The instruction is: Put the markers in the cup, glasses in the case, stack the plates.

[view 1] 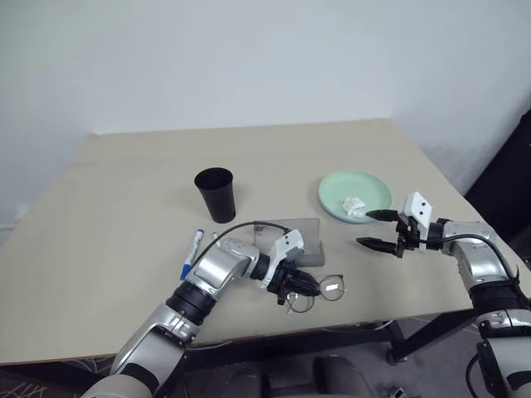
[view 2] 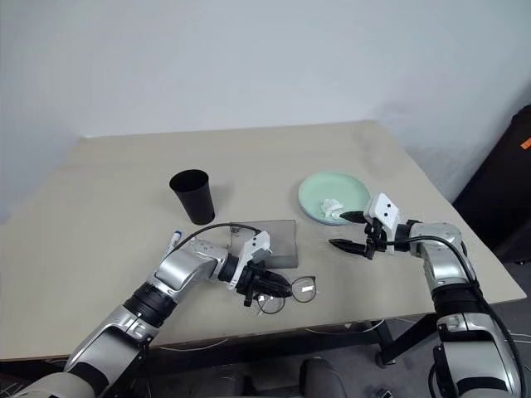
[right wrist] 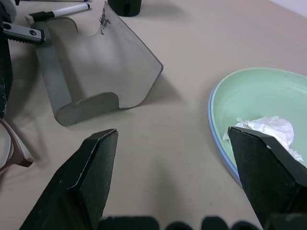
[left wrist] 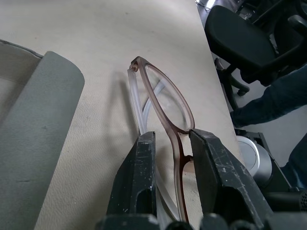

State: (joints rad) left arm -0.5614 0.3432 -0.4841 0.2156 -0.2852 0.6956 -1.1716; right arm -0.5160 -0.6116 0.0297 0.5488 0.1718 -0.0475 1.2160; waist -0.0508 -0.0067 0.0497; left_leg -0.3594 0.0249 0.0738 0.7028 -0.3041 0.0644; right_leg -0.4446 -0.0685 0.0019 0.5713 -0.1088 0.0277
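Note:
The glasses (left wrist: 163, 96) lie near the table's front edge. My left gripper (view 1: 303, 286) is closing on them at the bridge, with one finger (left wrist: 144, 158) on each side of the frame. Just behind them the grey case (view 1: 294, 236) lies open. The black cup (view 1: 216, 194) stands upright further back. A blue-capped marker (view 1: 192, 249) lies left of the case, with another marker (right wrist: 62, 10) beside it. At the right, the mint green plate (view 1: 355, 195) sits on the light blue plate (right wrist: 211, 108). My right gripper (view 1: 377, 230) hovers open just in front of them, holding nothing.
A crumpled white tissue (view 1: 354, 205) lies in the green plate. The table's front edge (view 1: 332, 327) runs close below the glasses. Beyond it stand a black office chair (left wrist: 249, 43) and a person's leg (left wrist: 273, 96).

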